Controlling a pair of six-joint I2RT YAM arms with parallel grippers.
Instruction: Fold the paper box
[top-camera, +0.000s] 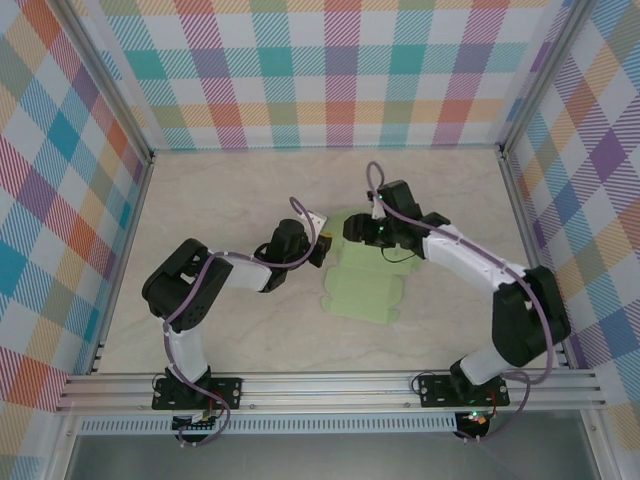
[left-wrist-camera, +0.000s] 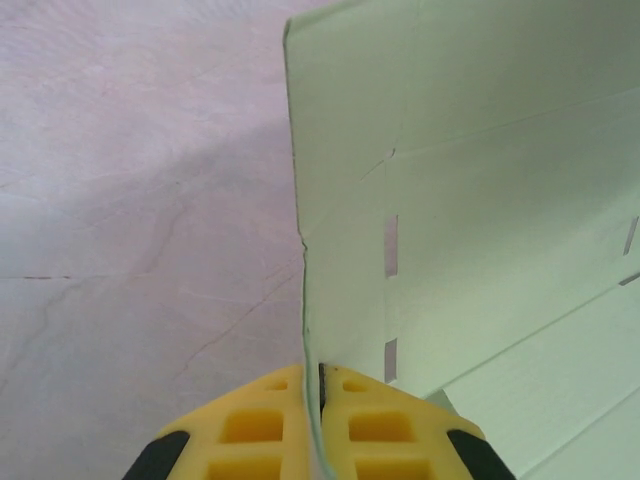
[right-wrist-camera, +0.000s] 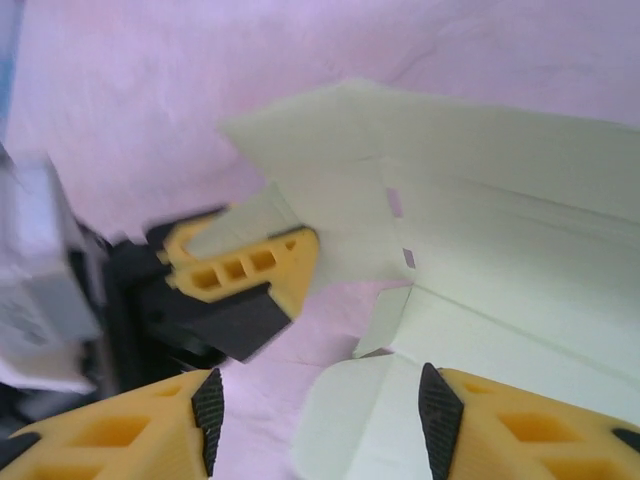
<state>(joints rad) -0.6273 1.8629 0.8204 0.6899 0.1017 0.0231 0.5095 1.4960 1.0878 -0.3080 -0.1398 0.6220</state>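
Note:
The paper box (top-camera: 366, 290) is a pale green cut-out sheet lying near the middle of the table, with its far part (top-camera: 352, 224) raised. My left gripper (top-camera: 322, 248) is at the sheet's left side. In the left wrist view its yellow fingers (left-wrist-camera: 270, 420) are shut on the sheet's upright edge (left-wrist-camera: 450, 200). My right gripper (top-camera: 376, 232) is over the far part of the sheet. It (right-wrist-camera: 325, 415) stands open, and a rounded flap (right-wrist-camera: 370, 420) lies well below its black pads (right-wrist-camera: 438, 415). The left gripper's yellow finger (right-wrist-camera: 250, 268) holds a flap just ahead.
The table top (top-camera: 220, 200) is pale marbled, with checked walls on three sides. An aluminium rail (top-camera: 320, 385) runs along the near edge, carrying both arm bases. Bare table lies to the left, right and far side of the sheet.

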